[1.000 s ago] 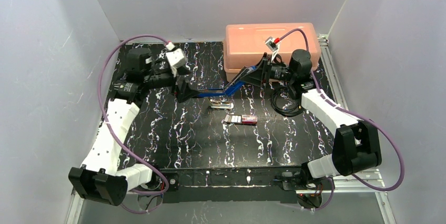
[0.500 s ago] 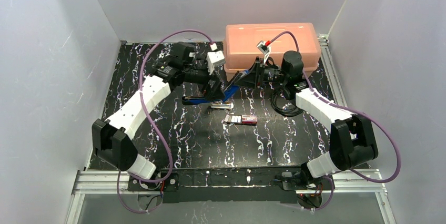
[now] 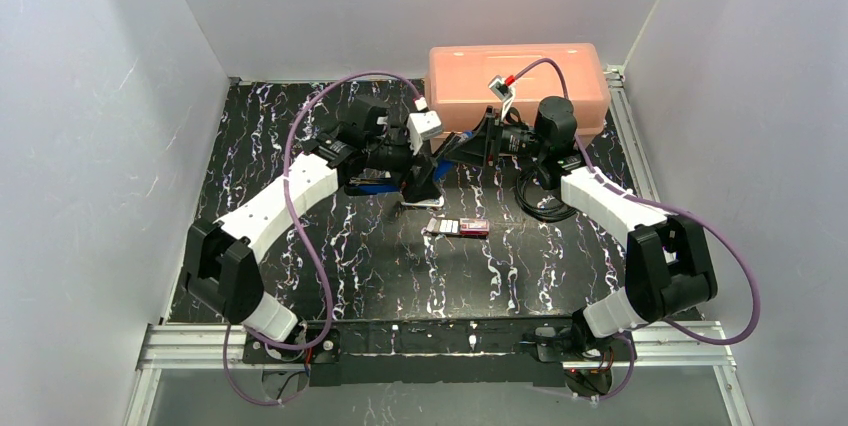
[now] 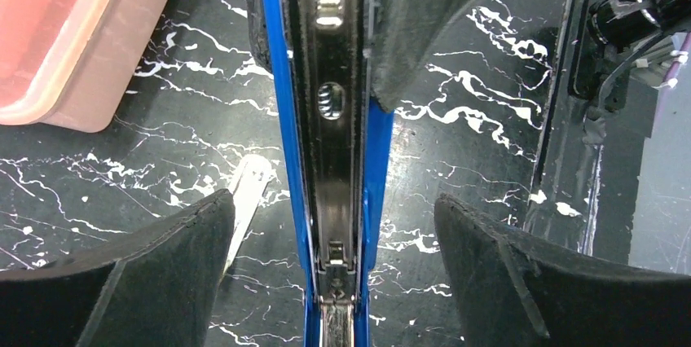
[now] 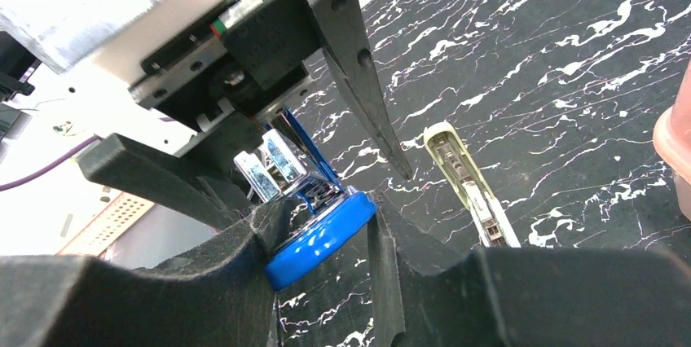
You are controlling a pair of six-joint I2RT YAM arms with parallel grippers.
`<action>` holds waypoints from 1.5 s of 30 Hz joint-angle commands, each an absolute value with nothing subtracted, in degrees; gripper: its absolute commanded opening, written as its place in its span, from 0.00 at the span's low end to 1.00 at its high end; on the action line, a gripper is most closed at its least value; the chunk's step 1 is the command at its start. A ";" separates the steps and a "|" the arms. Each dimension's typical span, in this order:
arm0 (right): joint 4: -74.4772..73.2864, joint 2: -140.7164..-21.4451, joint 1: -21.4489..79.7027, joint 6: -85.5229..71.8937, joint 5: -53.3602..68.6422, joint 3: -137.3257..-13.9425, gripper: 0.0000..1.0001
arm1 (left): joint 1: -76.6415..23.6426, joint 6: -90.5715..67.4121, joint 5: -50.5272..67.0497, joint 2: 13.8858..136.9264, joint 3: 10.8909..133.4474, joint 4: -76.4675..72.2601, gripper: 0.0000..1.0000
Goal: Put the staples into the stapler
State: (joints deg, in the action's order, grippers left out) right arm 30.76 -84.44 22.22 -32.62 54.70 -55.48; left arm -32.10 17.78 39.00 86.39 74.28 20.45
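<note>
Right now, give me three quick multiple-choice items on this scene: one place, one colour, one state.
1. Where is the red staple box? A in the pink bin; B on the table, near side of the stapler; C in a gripper.
2. Colour of the stapler body? A blue; B green; C yellow.
3. State of the left gripper? A shut on the stapler; B open astride it; C gripping the cable.
B: it lies on the table. A: blue shell shows. B: both fingers stand clear.

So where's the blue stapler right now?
In the top view the stapler is at the table's far middle, just in front of the pink box; the right gripper pinches one end and the open left gripper straddles it.
</note>
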 commanded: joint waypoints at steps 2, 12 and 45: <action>36.89 -83.77 22.46 -34.28 54.54 -57.61 0.01 | -32.70 16.11 37.40 87.69 73.20 16.71 0.80; 33.67 -83.18 22.46 -29.90 54.48 -56.01 0.01 | -32.70 21.18 37.48 85.85 73.69 22.03 0.00; -14.55 -76.37 19.48 16.56 46.93 -57.08 0.73 | -30.23 57.70 16.98 85.56 51.80 39.98 0.00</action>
State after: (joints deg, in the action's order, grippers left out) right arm -12.84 -77.45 19.51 13.30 48.23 -58.13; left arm -30.48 54.94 19.53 83.61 50.92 41.54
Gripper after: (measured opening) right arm 0.730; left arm 0.356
